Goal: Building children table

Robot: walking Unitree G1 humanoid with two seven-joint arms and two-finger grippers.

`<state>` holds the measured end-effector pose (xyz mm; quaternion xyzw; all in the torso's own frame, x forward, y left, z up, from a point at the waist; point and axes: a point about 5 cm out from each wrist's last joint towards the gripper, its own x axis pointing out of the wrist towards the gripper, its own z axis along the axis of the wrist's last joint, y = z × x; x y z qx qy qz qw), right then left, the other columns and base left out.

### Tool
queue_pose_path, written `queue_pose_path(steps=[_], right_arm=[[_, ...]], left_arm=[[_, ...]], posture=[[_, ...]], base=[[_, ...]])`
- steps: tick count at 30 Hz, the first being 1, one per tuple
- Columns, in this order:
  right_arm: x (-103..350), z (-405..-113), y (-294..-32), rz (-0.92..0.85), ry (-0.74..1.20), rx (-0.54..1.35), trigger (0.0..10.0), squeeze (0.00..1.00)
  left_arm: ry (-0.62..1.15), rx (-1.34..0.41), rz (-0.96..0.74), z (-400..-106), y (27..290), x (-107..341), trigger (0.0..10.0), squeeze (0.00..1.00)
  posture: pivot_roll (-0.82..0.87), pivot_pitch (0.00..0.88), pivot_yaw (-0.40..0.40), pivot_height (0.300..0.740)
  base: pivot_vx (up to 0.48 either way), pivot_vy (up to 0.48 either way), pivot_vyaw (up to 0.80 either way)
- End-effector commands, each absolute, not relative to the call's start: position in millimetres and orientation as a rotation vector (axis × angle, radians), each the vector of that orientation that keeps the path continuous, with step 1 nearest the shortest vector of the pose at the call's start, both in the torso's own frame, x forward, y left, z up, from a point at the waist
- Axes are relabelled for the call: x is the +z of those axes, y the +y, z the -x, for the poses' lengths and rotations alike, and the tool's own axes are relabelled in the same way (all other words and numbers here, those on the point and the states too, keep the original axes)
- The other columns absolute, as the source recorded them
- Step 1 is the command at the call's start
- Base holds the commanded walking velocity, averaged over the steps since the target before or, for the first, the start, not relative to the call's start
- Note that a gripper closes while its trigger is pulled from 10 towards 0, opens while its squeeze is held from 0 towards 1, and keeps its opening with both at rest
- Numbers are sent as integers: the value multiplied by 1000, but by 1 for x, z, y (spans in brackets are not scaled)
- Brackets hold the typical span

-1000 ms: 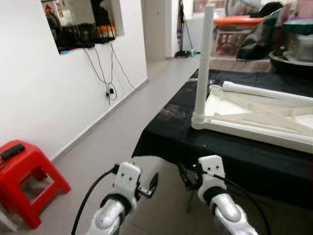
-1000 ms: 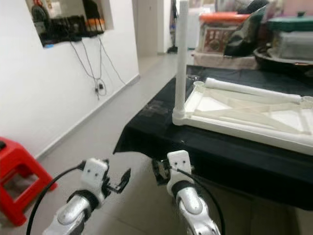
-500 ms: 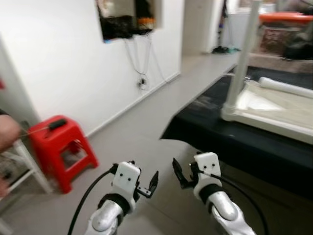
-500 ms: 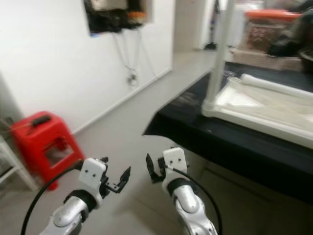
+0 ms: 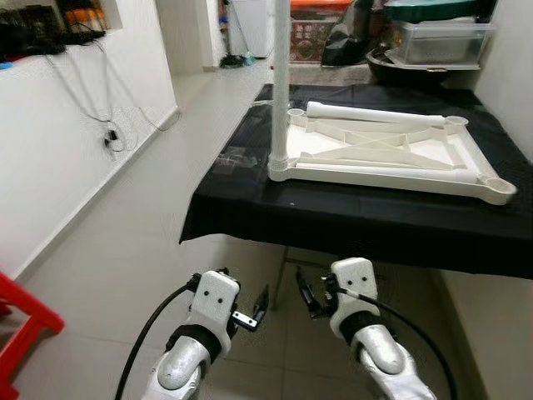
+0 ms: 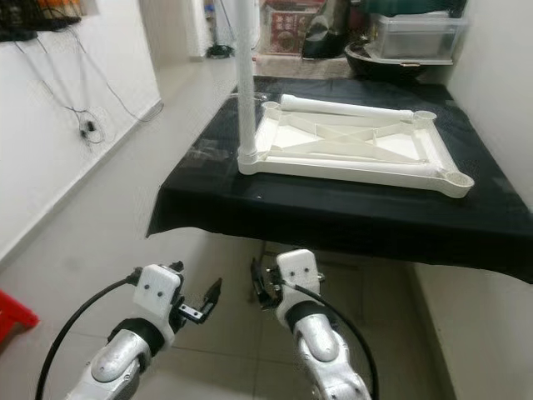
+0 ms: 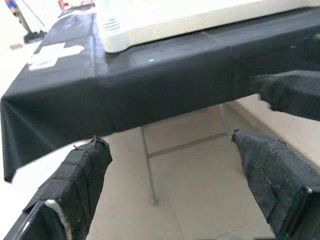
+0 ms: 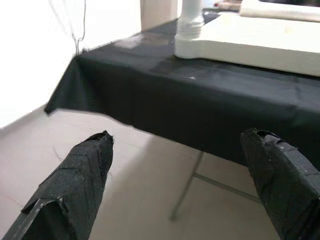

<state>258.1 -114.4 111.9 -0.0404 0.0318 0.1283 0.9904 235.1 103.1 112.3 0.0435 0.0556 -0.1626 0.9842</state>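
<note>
Robot faces a black-draped work table (image 5: pixel 350 221) w/ the upturned white children's table top (image 5: pixel 391 154) lying flat on it. One leg (image 5: pixel 281 83) stands fitted at the near-left corner; a loose leg (image 5: pixel 375 114) lies along the far edge, long axis running left-right across the robot's view. Left gripper (image 5: pixel 260 307) & right gripper (image 5: pixel 305 298) hang in front of the table edge, about level with the table top, fingers spread, holding nothing. The loose leg sits up & ahead of both, well apart; right arm looks slightly nearer, and probably suits the reach.
</note>
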Motion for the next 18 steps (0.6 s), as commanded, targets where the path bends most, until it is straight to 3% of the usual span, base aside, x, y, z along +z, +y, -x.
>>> queue_pose_path(steps=[1, 10, 18], right_arm=[[113, -258, -116, 86, 54, 255, 10000, 0], [117, -259, -119, 68, 31, 222, 10000, 0], [129, -267, -127, 58, -32, 143, 10000, 0]], left_arm=[[109, -316, -98, -234, 104, 113, 10000, 0], [31, -182, -108, -241, 119, 126, 10000, 0], [-17, -20, -149, -245, 148, 139, 10000, 0]], posture=[[70, 25, 12, 740], [77, 24, 10, 740], [90, 28, 9, 740]], base=[[0, 0, -800], [0, 0, -800], [0, 0, 0]])
